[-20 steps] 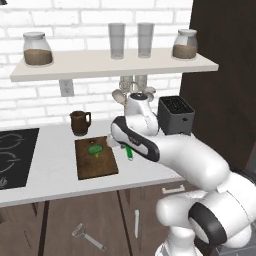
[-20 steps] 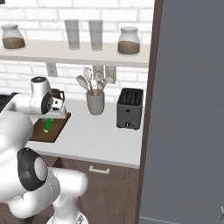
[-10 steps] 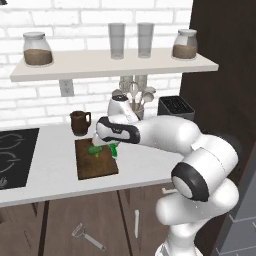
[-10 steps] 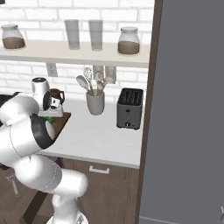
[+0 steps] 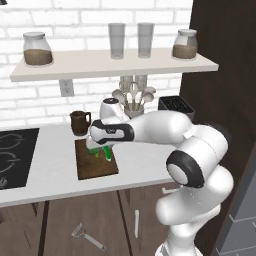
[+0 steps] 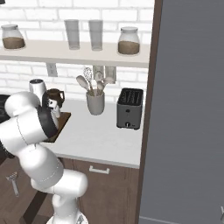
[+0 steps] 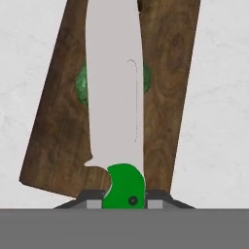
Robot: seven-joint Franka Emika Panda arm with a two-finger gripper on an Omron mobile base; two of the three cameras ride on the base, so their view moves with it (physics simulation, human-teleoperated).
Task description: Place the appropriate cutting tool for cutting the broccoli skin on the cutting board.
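tool (image 7: 124, 200) is clamped on the knife (image 7: 116, 97) by its green handle, blade hanging right over the cutting board (image 7: 168, 87), with the broccoli (image 7: 81, 82) peeking out from behind the blade

One knife (image 7: 115, 107), one broccoli (image 7: 81, 82), one cutting board (image 5: 95, 165), one mug (image 5: 79, 122), one toaster (image 6: 129, 108), one peeler (image 5: 86, 237); two glasses (image 5: 117, 40) and two jars (image 5: 37, 49) on the shelf (image 5: 100, 65).

You have: brown mug (image 5: 80, 122) on counter (image 5: 45, 172) beside stovetop (image 5: 15, 156); utensil crock (image 6: 95, 102), toaster (image 6: 129, 108) right; jars (image 5: 37, 49), glasses (image 5: 117, 40) on shelf (image 5: 115, 65); peeler (image 5: 85, 236) on floor.
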